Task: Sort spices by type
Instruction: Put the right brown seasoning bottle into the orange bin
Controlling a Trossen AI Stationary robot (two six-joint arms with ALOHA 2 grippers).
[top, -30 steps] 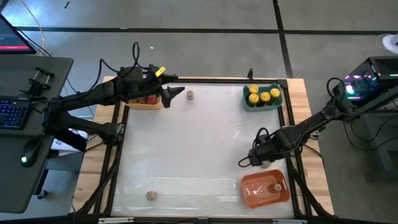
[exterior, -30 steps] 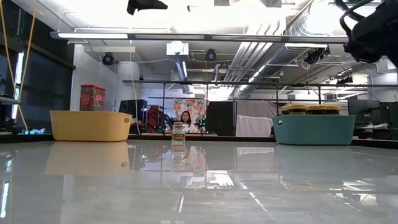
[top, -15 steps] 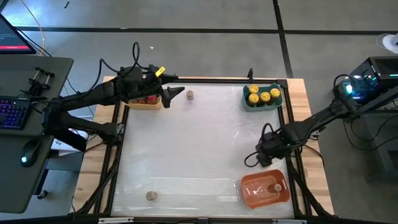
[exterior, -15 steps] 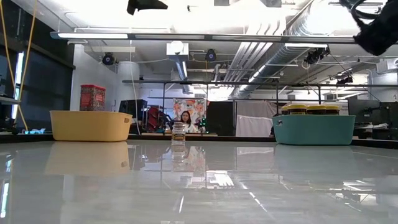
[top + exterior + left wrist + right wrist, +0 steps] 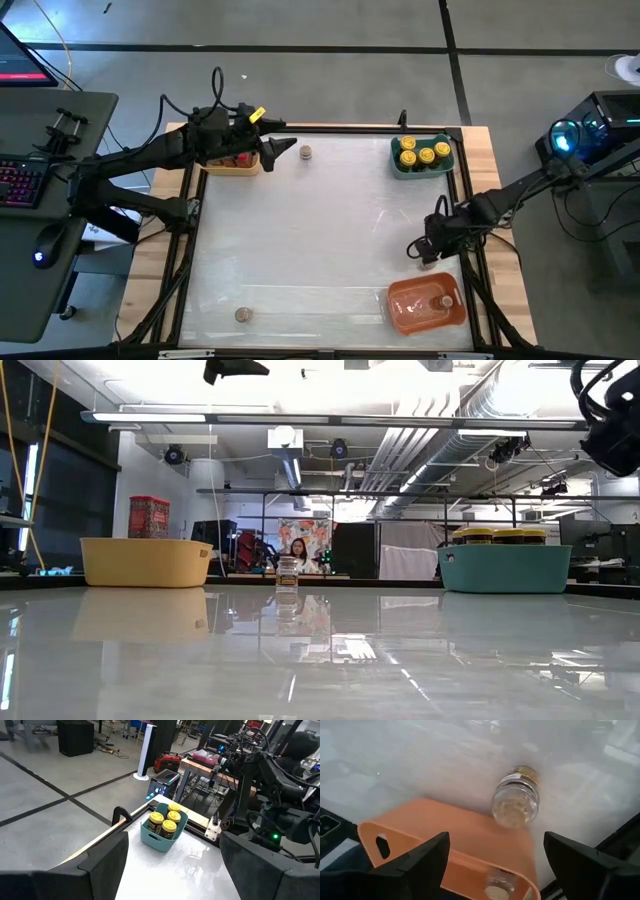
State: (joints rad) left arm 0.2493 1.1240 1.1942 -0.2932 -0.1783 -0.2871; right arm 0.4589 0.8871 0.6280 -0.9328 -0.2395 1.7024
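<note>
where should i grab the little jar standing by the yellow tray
Take the small jar by its round body, below the lid, coming straight down from above. It stands upright in the low view, and the high view shows bare table all round it, apart from the yellow tray. The left gripper, open, is nearest.

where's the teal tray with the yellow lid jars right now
In the high view the teal tray sits at the table's far right corner, holding four yellow-lidded jars, well beyond the right gripper.
</note>
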